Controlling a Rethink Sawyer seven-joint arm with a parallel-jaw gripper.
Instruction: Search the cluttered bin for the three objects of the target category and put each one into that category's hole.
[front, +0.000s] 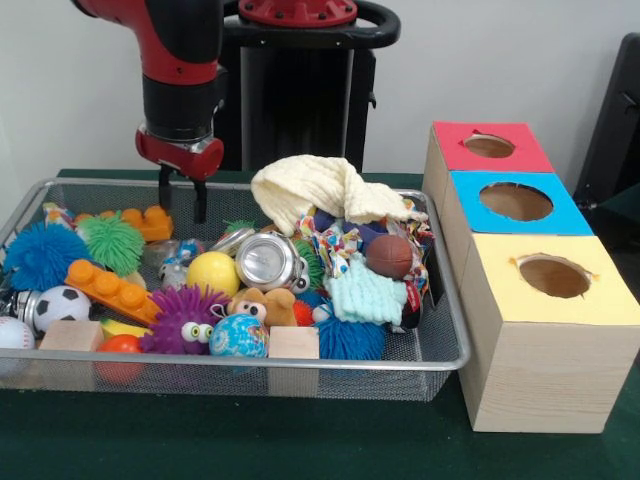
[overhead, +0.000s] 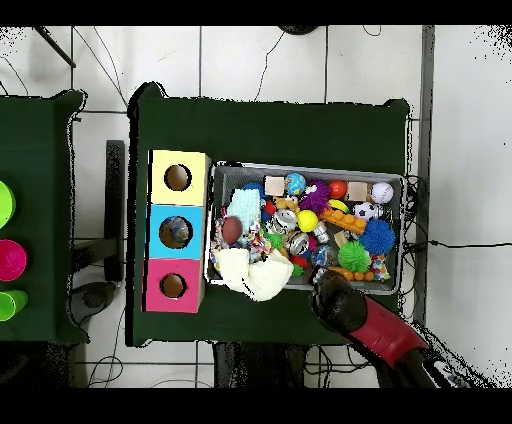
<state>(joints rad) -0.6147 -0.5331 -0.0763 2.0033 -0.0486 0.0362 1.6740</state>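
1. Front view: one silver wire-mesh bin (front: 440, 352) sits on the green-covered desk (front: 300, 445), crammed with toys.
2. Counted there: two wooden blocks (front: 293, 343), two orange studded bricks (front: 110, 290), two metal cans (front: 266, 262), one cream cloth (front: 318, 190), one soccer ball (front: 60, 305).
3. One wooden box with three holes (front: 545, 330), topped red, blue and yellow, stands touching the bin's side.
4. The red and black arm's end effector (front: 181, 196) hangs released, prongs apart, above the bin's rear edge, grasping nothing.
5. A pale wall lies behind.
6. Overhead view: the bin (overhead: 402, 235) and three-hole box (overhead: 177, 230) share one green desk (overhead: 270, 125) on a white tiled floor (overhead: 260, 60); a second green surface (overhead: 40, 200) lies alongside.
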